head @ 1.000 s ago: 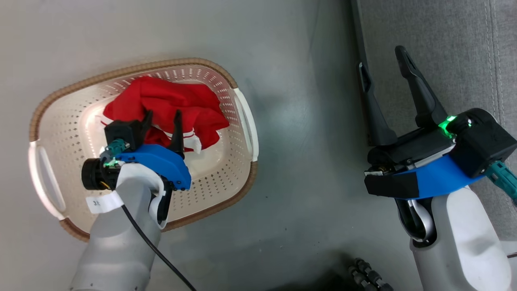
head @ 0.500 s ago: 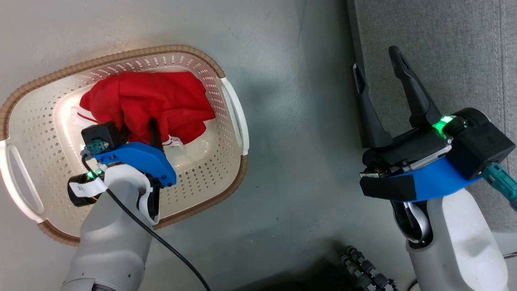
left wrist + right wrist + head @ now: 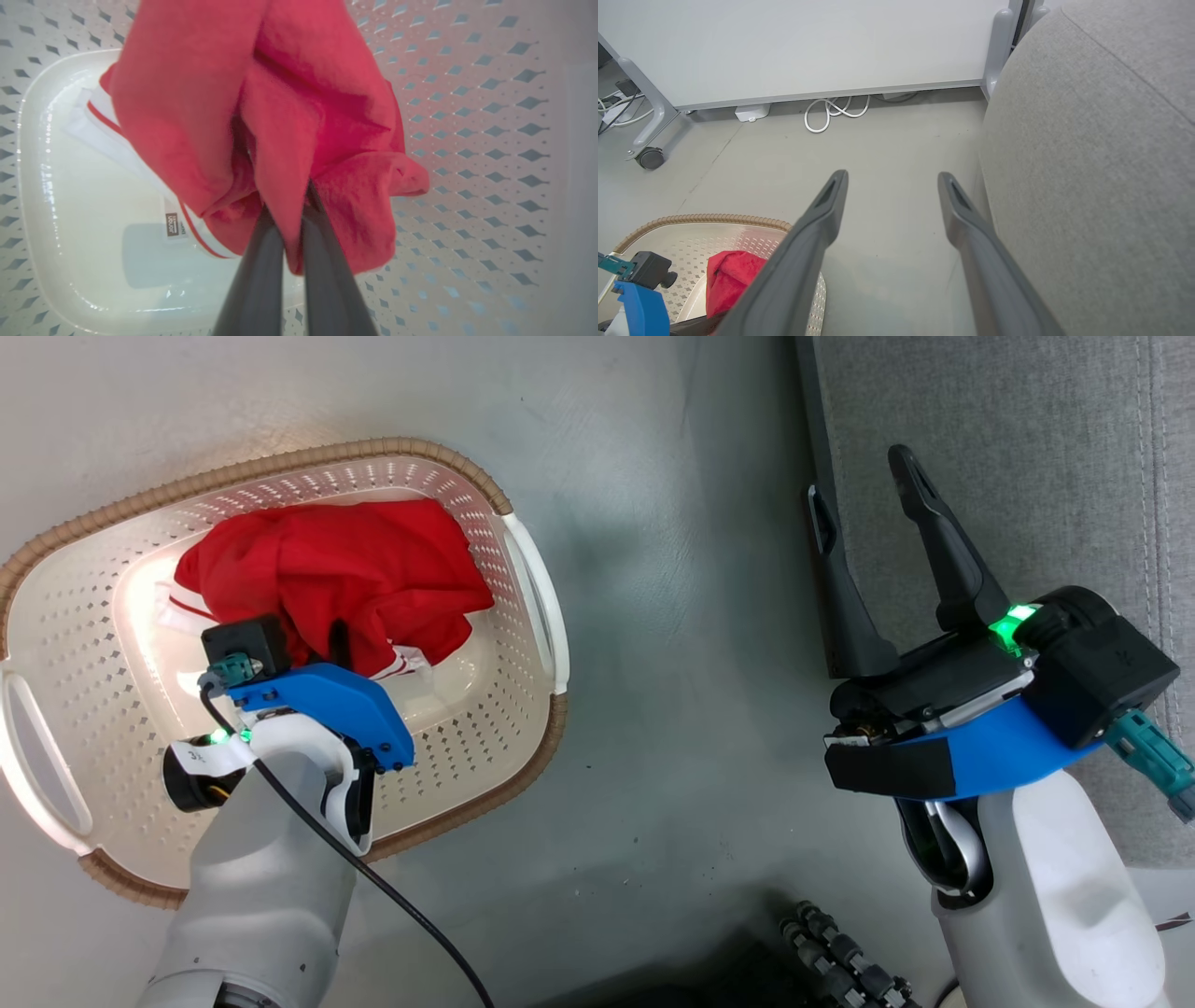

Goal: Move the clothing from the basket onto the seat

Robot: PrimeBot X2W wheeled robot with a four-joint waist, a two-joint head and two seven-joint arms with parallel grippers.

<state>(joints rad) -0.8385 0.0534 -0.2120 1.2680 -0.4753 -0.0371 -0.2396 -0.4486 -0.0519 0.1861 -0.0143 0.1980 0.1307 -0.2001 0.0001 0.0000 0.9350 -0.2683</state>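
The red clothing (image 3: 327, 569) with white stripe trim lies bunched in the cream perforated basket (image 3: 523, 569) on the floor at the left. My left gripper (image 3: 316, 642) reaches down into the basket. In the left wrist view its fingers (image 3: 261, 261) stand pressed together with a fold of the clothing (image 3: 299, 116) pinched between them, so my left gripper (image 3: 293, 205) is shut on it. My right gripper (image 3: 859, 481) hangs open and empty beside the edge of the grey seat (image 3: 1008, 448). The right wrist view shows my right gripper (image 3: 892, 176), the seat (image 3: 1087, 163) and the basket (image 3: 714, 218).
Grey floor lies between the basket and the seat. A white panel on castor legs (image 3: 649, 156) stands beyond, with a coiled white cable (image 3: 831, 112) at its foot. A black ribbed hose (image 3: 840, 961) lies near my base.
My left gripper has sunk into the red clothing and its fingers have shut on a fold. The head camera has shifted, so the basket sits further left. The right gripper stays open.
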